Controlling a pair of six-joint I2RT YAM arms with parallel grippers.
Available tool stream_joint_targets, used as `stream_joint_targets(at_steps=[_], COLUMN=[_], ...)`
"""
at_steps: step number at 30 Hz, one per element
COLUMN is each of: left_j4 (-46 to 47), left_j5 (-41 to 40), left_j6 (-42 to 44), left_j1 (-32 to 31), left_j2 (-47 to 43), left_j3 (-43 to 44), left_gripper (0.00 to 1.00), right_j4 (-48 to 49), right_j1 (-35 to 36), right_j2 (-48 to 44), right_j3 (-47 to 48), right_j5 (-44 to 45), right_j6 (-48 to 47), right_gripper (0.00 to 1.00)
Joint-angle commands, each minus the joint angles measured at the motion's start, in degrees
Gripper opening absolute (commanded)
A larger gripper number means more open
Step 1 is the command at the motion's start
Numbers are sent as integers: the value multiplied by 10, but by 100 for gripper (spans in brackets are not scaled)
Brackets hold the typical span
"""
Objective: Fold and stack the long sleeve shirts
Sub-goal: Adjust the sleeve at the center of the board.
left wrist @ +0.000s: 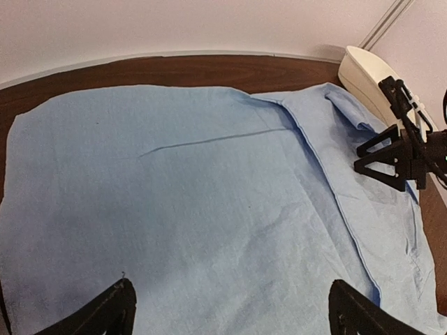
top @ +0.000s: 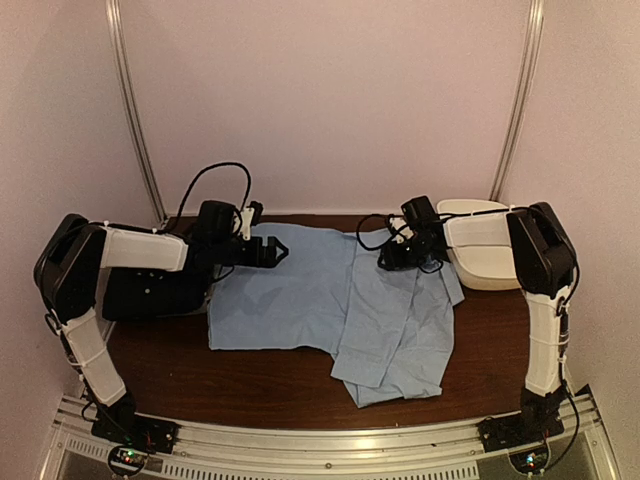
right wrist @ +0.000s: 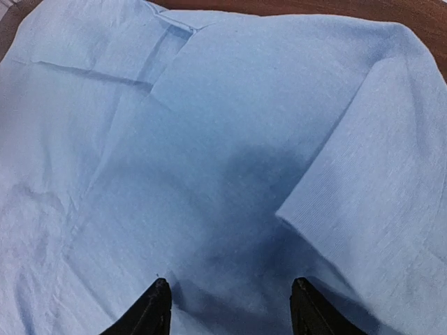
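Note:
The light blue shirt (top: 300,295) lies spread on the brown table, its right part folded over with a sleeve running toward the front (top: 395,350). A black mass (top: 150,295) under my left arm looks like the black shirt; no buttons or label show. My left gripper (top: 275,250) hovers over the blue shirt's far left part, open and empty; in the left wrist view (left wrist: 234,314) the cloth (left wrist: 181,195) fills most of the frame. My right gripper (top: 390,258) is over the shirt's far right part, open and empty, close above the cloth (right wrist: 230,307), next to a folded edge (right wrist: 349,202).
A white oval tub (top: 480,245) stands at the back right, close to the right gripper; it also shows in the left wrist view (left wrist: 363,70). Bare brown table (top: 270,385) lies in front of the shirt. Walls close the back and sides.

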Motion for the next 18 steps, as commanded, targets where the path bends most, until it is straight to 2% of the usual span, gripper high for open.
stream_joint_targets(at_steps=[1, 11, 18], left_j4=[49, 60, 50], left_j5=[4, -9, -30], left_j6=[-7, -11, -23], left_j1=[-6, -12, -14], left_j2=[20, 44, 44], left_j3=[-21, -48, -71], left_gripper=[98, 98, 98], right_j4=[27, 45, 18], right_j1=[-17, -66, -96], right_j2=[19, 45, 43], right_j3=[46, 108, 159], right_j5=[14, 47, 119], right_j6=[12, 31, 52], right_gripper=[59, 60, 61])
